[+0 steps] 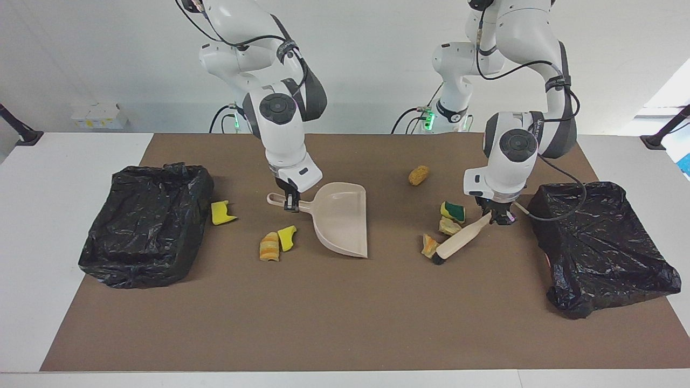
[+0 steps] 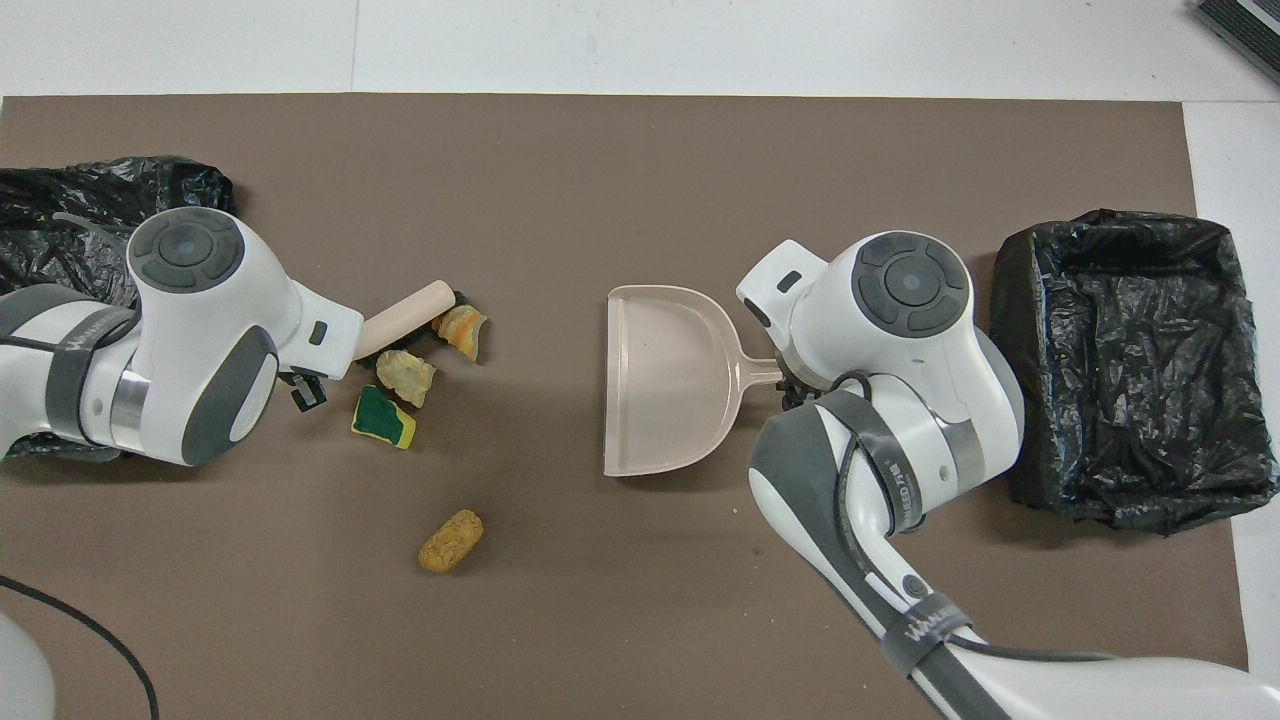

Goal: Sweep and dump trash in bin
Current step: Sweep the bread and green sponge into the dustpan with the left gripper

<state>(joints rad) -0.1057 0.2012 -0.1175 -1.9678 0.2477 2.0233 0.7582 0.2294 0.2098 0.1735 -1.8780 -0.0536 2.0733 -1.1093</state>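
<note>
- At the right arm's end of the table I am seeing a black plastic-lined rectangular bin, sitting on the brown mat
- Just beside that bin, a yellow sponge scrap is lying on the mat
- A tan-orange striped pastry piece and a second yellow sponge piece are lying touching each other, farther from the robots than the dustpan's handle
- My right gripper is pinching the handle of the beige plastic dustpan, its fingers pressed onto it; the pan is resting on the mat with its wide mouth facing toward the left arm
- A round tan bread-like lump is lying alone, nearer to the robots than the other scraps
- A green-and-yellow sponge block, a pale bread chunk and an orange pastry scrap are lying in a loose row beside the brush
- My left gripper is gripping the handle end of the beige hand brush, fingers clamped on it; the brush is tilting down with its dark bristle end on the mat, touching the orange pastry scrap
- At the left arm's end a second black plastic-lined bin is sitting on the mat
</note>
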